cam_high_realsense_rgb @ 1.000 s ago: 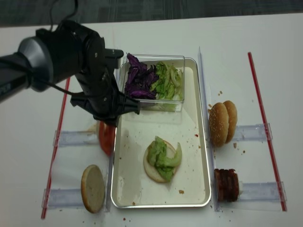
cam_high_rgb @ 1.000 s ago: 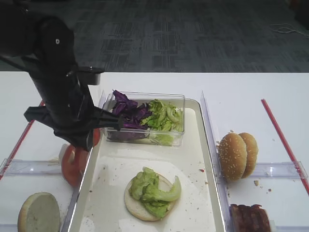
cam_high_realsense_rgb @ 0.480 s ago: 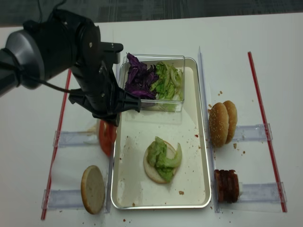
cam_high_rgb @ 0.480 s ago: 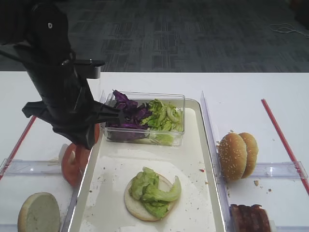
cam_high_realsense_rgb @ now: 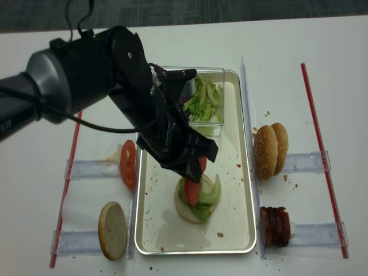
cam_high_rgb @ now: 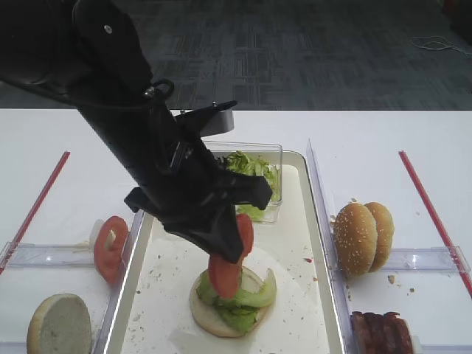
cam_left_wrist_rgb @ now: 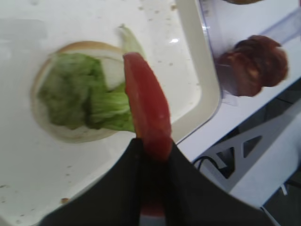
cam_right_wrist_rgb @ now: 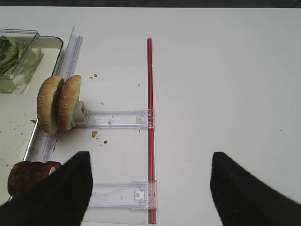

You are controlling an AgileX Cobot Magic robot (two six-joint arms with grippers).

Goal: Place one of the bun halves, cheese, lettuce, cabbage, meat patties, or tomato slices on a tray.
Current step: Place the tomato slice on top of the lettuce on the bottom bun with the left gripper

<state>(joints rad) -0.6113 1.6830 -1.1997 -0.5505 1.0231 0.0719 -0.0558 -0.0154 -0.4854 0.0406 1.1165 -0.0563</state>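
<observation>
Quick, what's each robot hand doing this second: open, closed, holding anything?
Left gripper: jaws closed on a tomato slice, held above the lettuce-topped bun half on the tray.
Right gripper: jaws open, holding nothing.

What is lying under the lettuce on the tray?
Under the lettuce lies a bun half on the tray; only its pale rim shows, the middle is covered.

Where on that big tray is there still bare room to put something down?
The tray is bare along its near edge below the lettuce-topped bun half and along its right rim. The far end is crowded by the clear plastic box.
</observation>
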